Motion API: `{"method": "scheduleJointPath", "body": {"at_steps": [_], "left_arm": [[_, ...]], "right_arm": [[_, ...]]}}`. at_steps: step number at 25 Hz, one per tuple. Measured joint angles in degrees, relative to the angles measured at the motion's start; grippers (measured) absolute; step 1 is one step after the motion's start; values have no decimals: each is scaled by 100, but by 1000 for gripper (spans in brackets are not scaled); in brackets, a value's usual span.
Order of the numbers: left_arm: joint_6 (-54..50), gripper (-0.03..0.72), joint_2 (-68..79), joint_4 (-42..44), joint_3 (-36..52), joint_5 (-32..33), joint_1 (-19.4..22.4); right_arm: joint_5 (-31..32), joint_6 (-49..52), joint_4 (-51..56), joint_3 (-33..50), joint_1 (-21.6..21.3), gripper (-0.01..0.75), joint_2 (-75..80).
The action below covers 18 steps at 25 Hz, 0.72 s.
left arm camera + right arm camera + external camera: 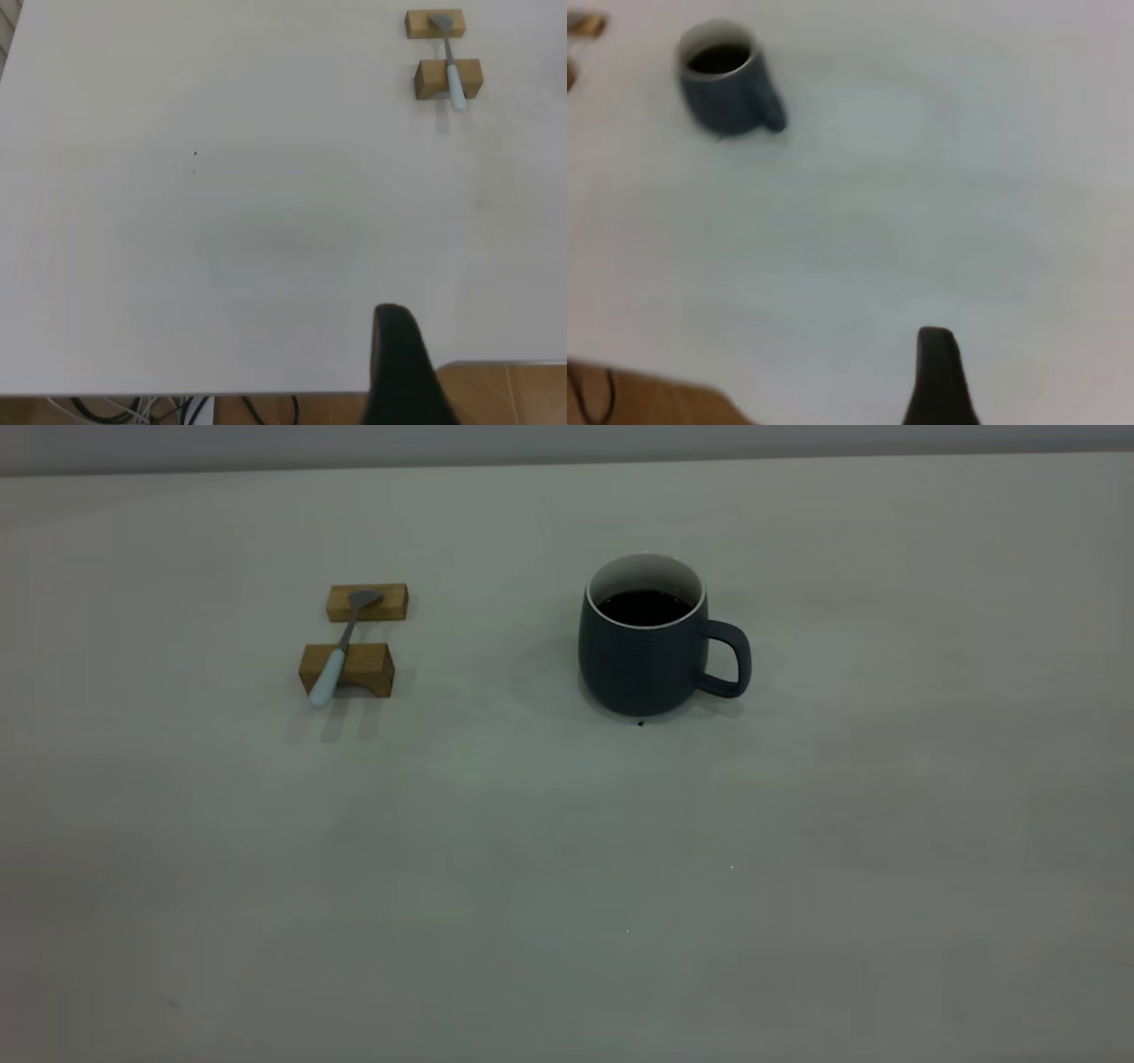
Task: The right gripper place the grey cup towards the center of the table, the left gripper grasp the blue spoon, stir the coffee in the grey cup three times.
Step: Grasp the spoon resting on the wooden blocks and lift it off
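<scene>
The grey cup (642, 660) stands upright on the table (567, 886), right of the middle, with its handle to the right. Dark coffee (644, 607) fills it. The blue spoon (337, 657) lies at the left, its bowl toward the back and its pale handle toward the front. Neither gripper shows in the exterior view. In the left wrist view the left gripper (399, 354) is a black shape over the table's edge, far from the blue spoon (452, 66). In the right wrist view the right gripper (937, 372) hangs well away from the grey cup (726, 84).
Two tan wooden blocks (367, 602) (347, 670) carry the spoon, one behind the other. A tiny dark speck (640, 724) lies just in front of the cup. Cables (177, 409) and wooden floor (505, 394) show beyond the table's edge.
</scene>
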Motion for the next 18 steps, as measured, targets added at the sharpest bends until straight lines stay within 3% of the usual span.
{"method": "scheduleJointPath", "body": {"at_steps": [6, 18], "left_arm": [[0, 515, 0, 0, 0, 0, 0], [0, 515, 0, 0, 0, 0, 0]], "right_arm": [[8, 113, -130, 27, -393, 593, -76], [-53, 128, -143, 116, -416, 593, -76]]}}
